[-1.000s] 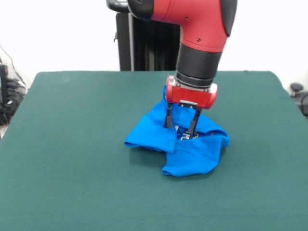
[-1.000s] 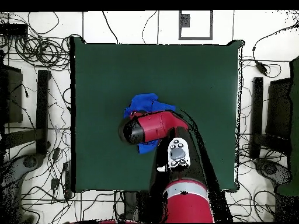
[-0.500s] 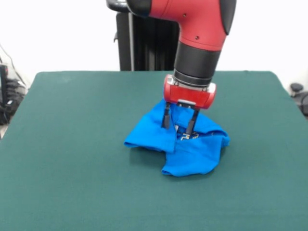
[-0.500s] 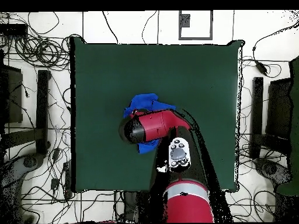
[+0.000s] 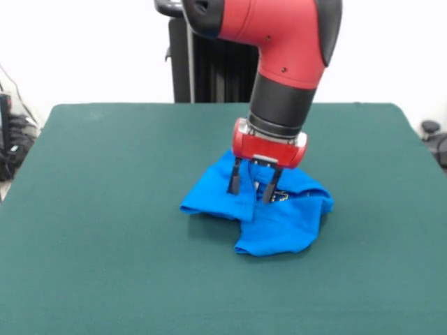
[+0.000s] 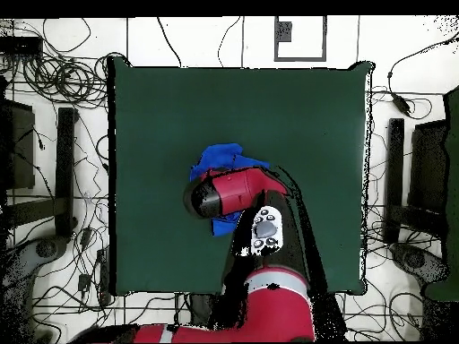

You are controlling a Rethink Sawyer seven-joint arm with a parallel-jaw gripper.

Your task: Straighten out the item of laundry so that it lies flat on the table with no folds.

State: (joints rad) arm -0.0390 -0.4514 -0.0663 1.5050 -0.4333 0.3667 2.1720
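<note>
Front view: end effector [image 5: 251, 188] fingers spread, empty, directly over crumpled T-shirt [image 5: 279, 220] on table [image 5: 105, 209].

The red and black arm's gripper [image 5: 251, 188], its two dark fingers spread apart, is lowered slightly and shifted toward the picture's left in the front view, above the crumpled bright blue T-shirt [image 5: 279, 220].

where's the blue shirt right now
In the front view the blue shirt lies crumpled near the middle of the green table, directly under the open gripper.
</note>
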